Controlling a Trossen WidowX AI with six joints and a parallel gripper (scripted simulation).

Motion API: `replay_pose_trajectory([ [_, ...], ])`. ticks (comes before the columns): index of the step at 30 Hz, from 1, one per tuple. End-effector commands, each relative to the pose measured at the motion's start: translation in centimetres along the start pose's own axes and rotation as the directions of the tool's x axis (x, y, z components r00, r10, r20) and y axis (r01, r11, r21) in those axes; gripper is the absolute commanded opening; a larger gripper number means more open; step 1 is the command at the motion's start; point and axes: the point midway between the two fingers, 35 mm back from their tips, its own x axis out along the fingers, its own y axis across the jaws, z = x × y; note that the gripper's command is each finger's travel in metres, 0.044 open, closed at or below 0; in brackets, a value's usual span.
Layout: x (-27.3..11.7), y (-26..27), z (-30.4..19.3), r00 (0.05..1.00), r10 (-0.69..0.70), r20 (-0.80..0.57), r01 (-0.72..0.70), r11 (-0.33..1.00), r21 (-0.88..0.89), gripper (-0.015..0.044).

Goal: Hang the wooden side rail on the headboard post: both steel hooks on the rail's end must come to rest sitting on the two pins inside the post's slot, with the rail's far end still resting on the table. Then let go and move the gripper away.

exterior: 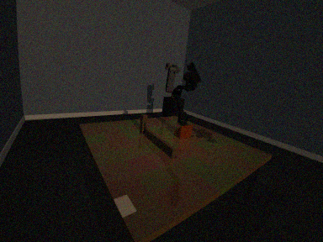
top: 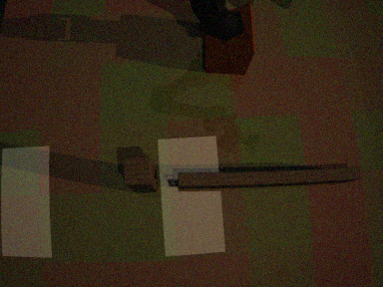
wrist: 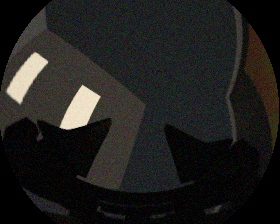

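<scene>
The wooden rail (top: 269,177) (exterior: 159,143) lies lengthwise, with its hook end toward the wooden post (top: 140,171) (exterior: 143,124). In the top view, a small dark hook (top: 173,182) sticks out of that end, with a narrow gap showing between it and the post. The second hook cannot be made out, and the slot and pins are too dark to see. The rail's far end is low, at the table. My gripper (wrist: 138,123) is open and empty, its two dark fingers wide apart. It is raised high, well away from the rail, and faces the walls and ceiling.
An orange block (top: 226,57) (exterior: 185,131) stands near the arm's foot, on the arm's side of the rail. The dark arm (top: 214,12) (exterior: 181,101) rises behind it. Bright pale patches (top: 191,224) (exterior: 125,206) show on the patterned table top. The scene is dim.
</scene>
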Motion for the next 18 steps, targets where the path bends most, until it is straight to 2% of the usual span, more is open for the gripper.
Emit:
replay_pose_trajectory([
  [1,0.0,-0.1,0.2,1.0,-0.004,0.005,0.004,1.0,-0.017,0.0426],
  [4,0.2,-1.3,3.2,0.995,-0.063,0.078,0.08,0.966,-0.247,0.044],
  [8,-0.2,-3.4,8.3,0.966,-0.158,0.207,0.252,0.77,-0.586,0.044],
  [13,-1.8,-5.7,14.7,0.892,-0.265,0.366,0.441,0.335,-0.833,0.044],
  [18,-4.7,-7.8,20.7,0.78,-0.355,0.515,0.48,-0.188,-0.857,0.044],
])
